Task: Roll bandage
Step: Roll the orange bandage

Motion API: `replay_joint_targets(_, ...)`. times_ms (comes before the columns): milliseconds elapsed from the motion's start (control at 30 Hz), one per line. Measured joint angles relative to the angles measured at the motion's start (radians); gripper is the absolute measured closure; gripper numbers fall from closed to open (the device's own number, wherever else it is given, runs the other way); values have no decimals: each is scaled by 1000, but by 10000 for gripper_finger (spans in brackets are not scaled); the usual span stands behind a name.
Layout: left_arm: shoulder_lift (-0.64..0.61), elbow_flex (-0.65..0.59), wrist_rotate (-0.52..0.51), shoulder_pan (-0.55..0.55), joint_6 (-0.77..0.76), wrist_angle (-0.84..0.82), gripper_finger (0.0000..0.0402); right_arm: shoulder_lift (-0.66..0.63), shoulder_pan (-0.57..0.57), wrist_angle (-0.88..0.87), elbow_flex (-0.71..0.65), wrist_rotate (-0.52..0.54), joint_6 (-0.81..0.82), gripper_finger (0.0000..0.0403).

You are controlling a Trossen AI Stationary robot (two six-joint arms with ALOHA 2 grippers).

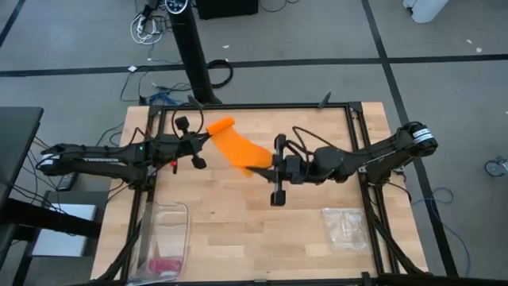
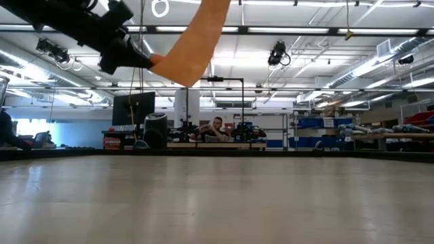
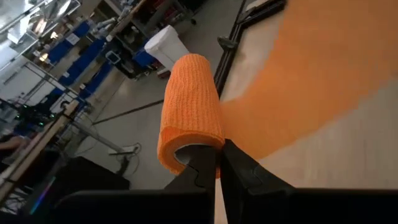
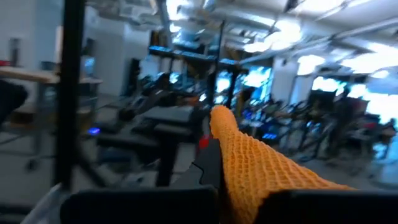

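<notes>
The bandage is a bright orange strip, partly wound into a small roll. The unwound band runs from the roll toward the table's right and hangs clear of the wooden table. My left gripper is shut on the roll over the table's far left part. My right gripper is shut on the band's other end near the table's middle. In the low view the band rises out of the top of the picture. My left gripper holds the roll by its near open end. One finger seems to reach into the hollow core, and the wall is pinched between the two. The roll stands out past the fingertips, clear of the table. My right gripper pinches the band near its free end. The mesh cloth lies over the fingers and trails back toward the wrist. The band is lifted clear and stretches toward the roll.
A clear plastic box with a small pink bundle stands at the near left corner. A clear zip bag lies at the near right. Dark frame rails edge the table.
</notes>
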Motion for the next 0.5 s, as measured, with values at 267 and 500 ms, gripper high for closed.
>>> replay_joint_targets(267, 37, -42, 55, -2, -43, 55, 391, 0, -75, 3, 106, 58, -76, 401)
replay_joint_targets(500, 178, -42, 114, -33, -70, 137, 391, 0, -143, 1, 183, 59, -113, 401)
